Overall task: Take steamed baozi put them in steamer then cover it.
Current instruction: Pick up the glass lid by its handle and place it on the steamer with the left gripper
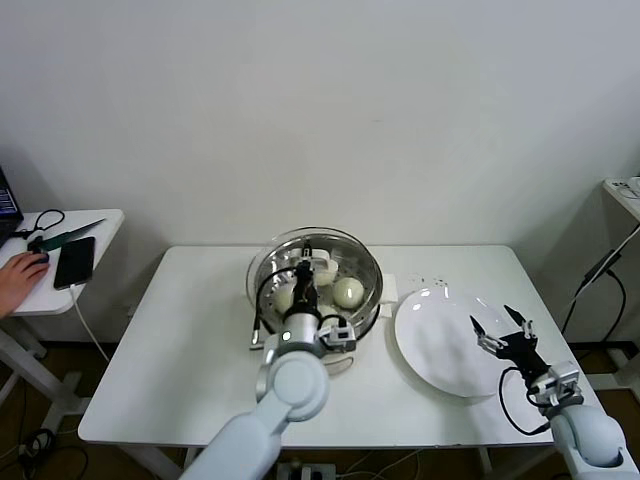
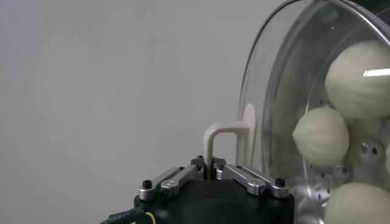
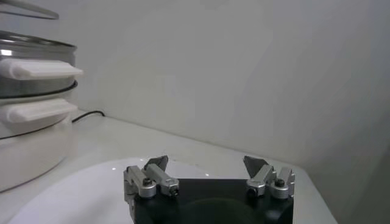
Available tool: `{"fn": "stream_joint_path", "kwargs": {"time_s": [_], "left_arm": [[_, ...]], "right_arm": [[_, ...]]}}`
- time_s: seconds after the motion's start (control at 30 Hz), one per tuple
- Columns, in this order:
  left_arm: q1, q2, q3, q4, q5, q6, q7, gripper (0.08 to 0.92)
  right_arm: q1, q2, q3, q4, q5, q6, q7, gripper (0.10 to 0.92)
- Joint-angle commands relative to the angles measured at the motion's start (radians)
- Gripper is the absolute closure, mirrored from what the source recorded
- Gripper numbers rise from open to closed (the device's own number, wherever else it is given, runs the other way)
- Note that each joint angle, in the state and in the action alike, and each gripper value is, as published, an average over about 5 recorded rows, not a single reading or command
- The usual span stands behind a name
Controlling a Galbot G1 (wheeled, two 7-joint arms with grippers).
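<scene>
Left claw [image 2: 212,165] is closed on the white handle of the cover [image 2: 286,91], held directly over the steamer [image 1: 262,275] on the desk [image 1: 190,340]. Steamed baozi [image 1: 347,292] sit inside the steamer. Right claw [image 3: 206,168] hovers spread and empty over the plate [image 1: 430,340] beside the steamer.

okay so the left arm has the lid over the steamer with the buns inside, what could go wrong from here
1. The left gripper pinches only the thin white handle of the glass lid, so the lid could swing or slip.
2. If lowered off-centre, its rim may catch the steamer wall or press on a baozi.
3. The black cable draped by the pot could snag. The right gripper, open over the white plate, looks clear.
</scene>
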Motion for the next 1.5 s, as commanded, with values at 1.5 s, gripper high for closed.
{"fn": "stream_joint_path", "kwargs": {"time_s": [1.5], "left_arm": [[-0.026, -0.052, 0.016, 0.145, 0.008, 0.048, -0.048, 0.853]], "right_arm": [[0.0, 0.01, 0.005, 0.0, -0.042, 0.012, -0.03, 0.203]]}}
